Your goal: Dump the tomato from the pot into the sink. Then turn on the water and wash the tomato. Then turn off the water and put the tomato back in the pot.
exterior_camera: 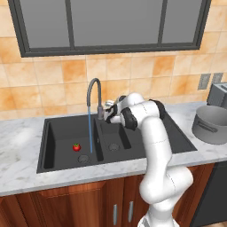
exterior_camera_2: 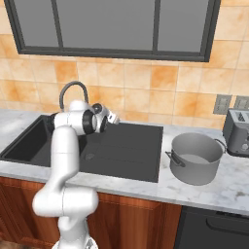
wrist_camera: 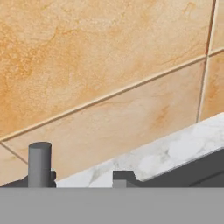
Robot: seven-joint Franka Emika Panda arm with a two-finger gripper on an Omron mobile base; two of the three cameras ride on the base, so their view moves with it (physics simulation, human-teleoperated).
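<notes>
Water (exterior_camera: 90,128) runs as a thin blue stream from the faucet (exterior_camera: 93,95) into the wide basin of the sink (exterior_camera: 57,133); tomato (exterior_camera: 76,146) lies on the basin floor, just left of the stream, near the round drain (exterior_camera: 83,158), apparently not under the flow. Pot (exterior_camera_2: 196,158) stands upright on the counter (exterior_camera_2: 228,187) right of the sink, empty as far as can be seen, near the toaster (exterior_camera_2: 237,130).

Gripper (exterior_camera: 104,111) sits at the faucet base, by the lever; jaws nearly closed, nothing between them that I can make out; contact with the lever cannot be confirmed. Hand view faces the wall tiles (wrist_camera: 109,65), with a grey post (wrist_camera: 40,164) at lower left, probably faucet hardware.

Judged step: water on, washing phase; shut-off comes next.

Risks:
- tomato beside rather than under the stream, so the wash may be nominal only;
- round tomato may roll toward the drain, complicating the later pick;
- narrow jaws could slip off the small lever on shut-off, leaving water running;
- a wide swing of the arm toward the basin could clip the gooseneck;
- tomato is tiny against the fingers; a poorly centred grasp could squirt it away.
</notes>
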